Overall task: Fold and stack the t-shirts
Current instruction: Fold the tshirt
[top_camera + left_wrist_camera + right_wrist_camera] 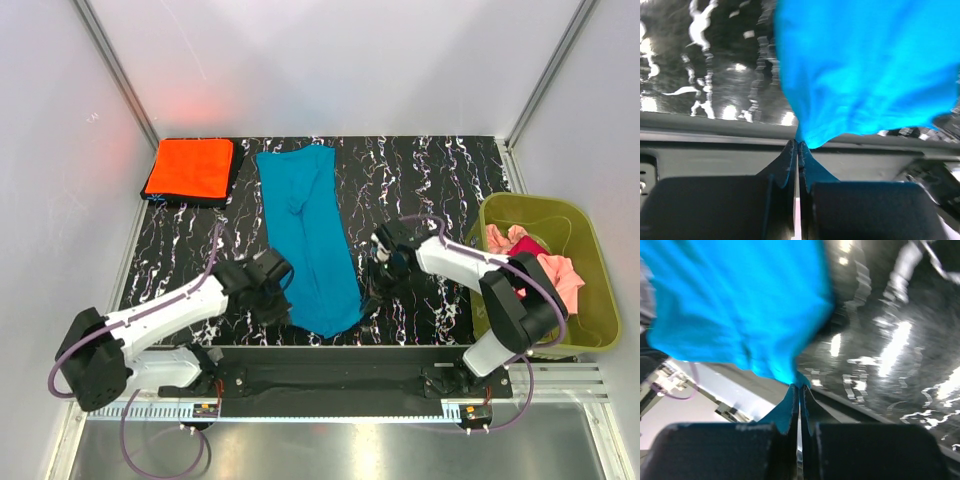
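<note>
A: The teal shirt (305, 235), does it have any print?
B: None. It is plain teal-blue all over, and bright in both wrist views.
A: And the orange shirt (190, 168)?
B: Vivid orange and plain, with a dark edge showing beneath it.
A: What about the bench (430, 170)?
B: Black, streaked with white marble veins and a faint purple tint here and there.
A: The bin (592, 295)?
B: Olive-green. Inside are a pale pink shirt (562, 278) and a magenta shirt (528, 247).
A: The arms?
B: The left arm (165, 312) and right arm (455, 258) have white links and black joints. The jaws are black.
</note>
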You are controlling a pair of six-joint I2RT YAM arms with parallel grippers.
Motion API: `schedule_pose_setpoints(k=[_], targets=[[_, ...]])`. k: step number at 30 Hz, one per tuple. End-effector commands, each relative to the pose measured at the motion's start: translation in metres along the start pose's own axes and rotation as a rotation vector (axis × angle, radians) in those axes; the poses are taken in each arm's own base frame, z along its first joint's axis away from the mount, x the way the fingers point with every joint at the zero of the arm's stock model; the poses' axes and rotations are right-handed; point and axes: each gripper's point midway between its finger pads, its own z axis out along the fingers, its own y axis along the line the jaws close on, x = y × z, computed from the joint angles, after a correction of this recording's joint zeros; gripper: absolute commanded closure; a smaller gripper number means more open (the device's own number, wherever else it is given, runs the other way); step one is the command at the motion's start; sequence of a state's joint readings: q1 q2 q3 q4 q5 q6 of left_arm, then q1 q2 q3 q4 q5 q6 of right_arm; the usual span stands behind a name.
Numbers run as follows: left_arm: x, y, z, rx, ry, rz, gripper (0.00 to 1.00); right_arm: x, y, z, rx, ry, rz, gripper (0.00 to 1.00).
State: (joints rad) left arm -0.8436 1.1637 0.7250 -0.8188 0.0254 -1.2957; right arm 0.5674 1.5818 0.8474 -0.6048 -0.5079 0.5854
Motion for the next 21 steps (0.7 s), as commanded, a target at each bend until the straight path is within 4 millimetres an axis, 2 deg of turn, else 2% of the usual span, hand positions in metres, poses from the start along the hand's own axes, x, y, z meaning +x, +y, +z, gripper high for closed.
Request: schedule_pose_setpoints(k=[1, 2, 3, 5, 6, 7, 8, 9, 10, 11, 12, 13, 14, 15, 16, 17, 18, 21], targets=[[-0.027, -0.010, -0.017, -0.031, -0.066, 0.045, 1.00, -0.030, 0.036, -0.023, -0.056, -0.053, -0.019, 1.00], [-0.032, -0.010, -0.021, -0.050, -0.074, 0.049, 1.00, -0.041, 0.046, -0.032, -0.064, -0.075, -0.030, 1.00], [-0.044, -0.019, -0.026, -0.055, -0.101, 0.077, 1.00, -0.048, 0.050, -0.034, -0.068, -0.081, -0.036, 1.00], [-0.064, -0.020, -0.031, -0.087, -0.124, 0.066, 1.00, -0.061, 0.050, -0.034, -0.053, -0.072, -0.019, 1.00], [-0.076, -0.028, -0.038, -0.071, -0.143, 0.085, 1.00, -0.075, 0.061, -0.043, -0.070, -0.102, -0.039, 1.00], [-0.090, -0.025, -0.034, -0.095, -0.147, 0.058, 1.00, -0.083, 0.059, -0.039, -0.053, -0.094, -0.042, 1.00], [-0.099, -0.028, -0.036, -0.089, -0.155, 0.052, 1.00, -0.097, 0.066, -0.049, -0.062, -0.116, -0.044, 1.00], [-0.107, -0.030, -0.036, -0.087, -0.158, 0.065, 1.00, -0.105, 0.067, -0.051, -0.064, -0.123, -0.050, 1.00], [-0.124, -0.033, -0.037, -0.086, -0.169, 0.038, 1.00, -0.112, 0.065, -0.048, -0.056, -0.114, -0.050, 1.00], [-0.133, -0.037, -0.037, -0.082, -0.175, 0.036, 1.00, -0.126, 0.074, -0.057, -0.067, -0.140, -0.061, 1.00], [-0.142, -0.039, -0.037, -0.084, -0.179, 0.053, 1.00, -0.136, 0.073, -0.061, -0.066, -0.149, -0.056, 1.00], [-0.160, -0.045, -0.036, -0.089, -0.188, 0.038, 1.00, -0.145, 0.069, -0.054, -0.057, -0.133, -0.057, 1.00], [-0.168, -0.046, -0.035, -0.101, -0.185, 0.040, 1.00, -0.157, 0.079, -0.062, -0.073, -0.151, -0.072, 1.00], [-0.175, -0.047, -0.034, -0.109, -0.184, 0.054, 1.00, -0.165, 0.079, -0.064, -0.081, -0.150, -0.080, 1.00], [-0.188, -0.048, -0.033, -0.112, -0.189, 0.040, 1.00, -0.170, 0.073, -0.054, -0.064, -0.114, -0.057, 1.00], [-0.198, -0.054, -0.030, -0.112, -0.187, 0.051, 1.00, -0.185, 0.083, -0.062, -0.081, -0.145, -0.075, 1.00], [-0.208, -0.055, -0.027, -0.112, -0.185, 0.043, 1.00, -0.193, 0.078, -0.053, -0.073, -0.124, -0.064, 1.00], [-0.230, -0.065, -0.020, -0.115, -0.180, 0.053, 1.00, -0.214, 0.087, -0.059, -0.087, -0.138, -0.072, 1.00]])
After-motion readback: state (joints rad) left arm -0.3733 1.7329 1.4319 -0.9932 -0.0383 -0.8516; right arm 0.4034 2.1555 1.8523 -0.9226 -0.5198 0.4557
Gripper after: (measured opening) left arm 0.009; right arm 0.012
